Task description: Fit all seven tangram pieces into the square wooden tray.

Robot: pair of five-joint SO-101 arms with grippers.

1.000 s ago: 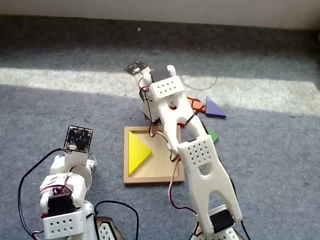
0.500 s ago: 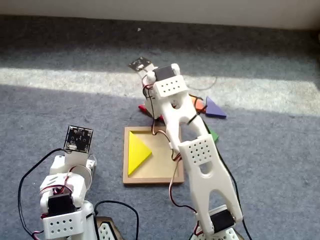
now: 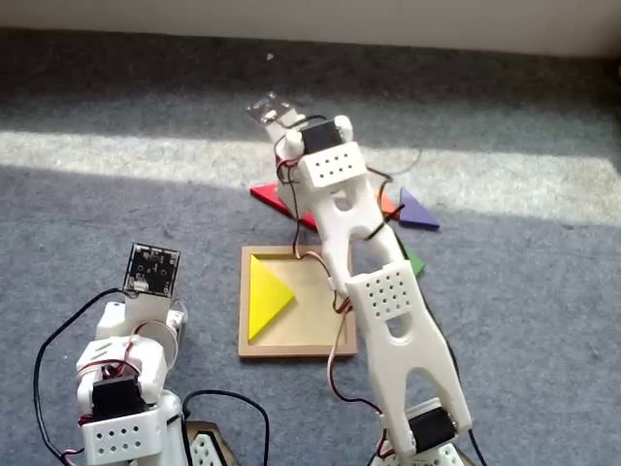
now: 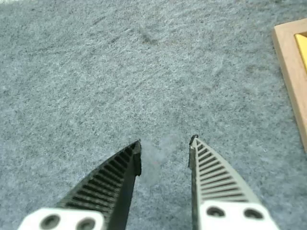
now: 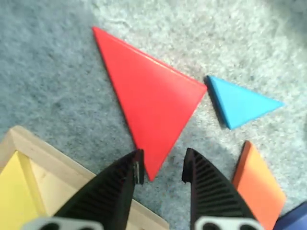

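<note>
High view: I see square wooden tray [image 3: 291, 349] holding yellow triangle piece [image 3: 266, 294]; big red triangle piece [image 3: 272, 197] at its 12 o'clock.
Left wrist: left gripper [image 4: 165, 153] spread above grey carpet [image 4: 96, 72].
Right wrist: right gripper [image 5: 162, 167] spread, red tip between jaws.

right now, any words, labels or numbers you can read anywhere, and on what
None can be read.
No print shows on the wooden tray, yellow triangle, red triangle, blue triangle or orange piece.
Any marks on the black board are too small to read.
</note>
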